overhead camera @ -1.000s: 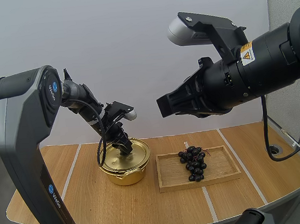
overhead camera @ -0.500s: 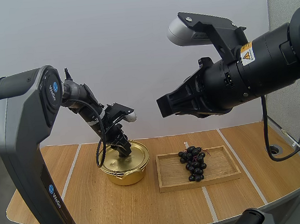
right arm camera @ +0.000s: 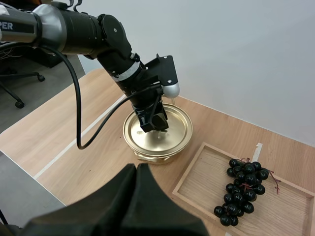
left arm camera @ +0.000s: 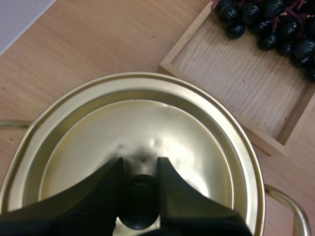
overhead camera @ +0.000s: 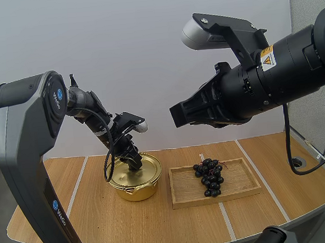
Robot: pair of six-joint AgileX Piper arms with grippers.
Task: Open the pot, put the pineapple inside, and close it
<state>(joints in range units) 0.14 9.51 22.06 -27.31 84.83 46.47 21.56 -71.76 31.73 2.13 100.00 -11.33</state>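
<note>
- The shiny gold-coloured round metal pot [overhead camera: 135, 186] sits on the light wooden table [overhead camera: 131, 225], left of centre in the high view and a little below the middle.
- Its matching gold lid [left arm camera: 147, 123] is seated flat on the rim. The lid is a shallow dish shape with a raised outer ring and a stepped inner disc. I can see a few small dimples in the metal just beside the centre.
- The pot's body is low and bowl-like with a bright, reflective wall. A thin gold loop handle [left arm camera: 288, 209] sticks out at each side.
- My left gripper [overhead camera: 133, 159] reaches down onto the middle of the lid. In the left wrist view its two black fingers [left arm camera: 103, 191] stand narrowly apart, one on each side of the black round knob [left arm camera: 139, 209], and pinch it between their tips.
- My right gripper [right arm camera: 137, 169] is raised well above the table, in the upper middle of the high view. In the right wrist view its fingers lie together as one dark wedge with nothing between them.
- A shallow rectangular wooden tray [overhead camera: 185, 190] lies just to the right of the pot, close to it; I cannot tell whether they touch.
- A bunch of dark purple grapes [overhead camera: 210, 177] rests in the tray, toward its middle and back edge.
</note>
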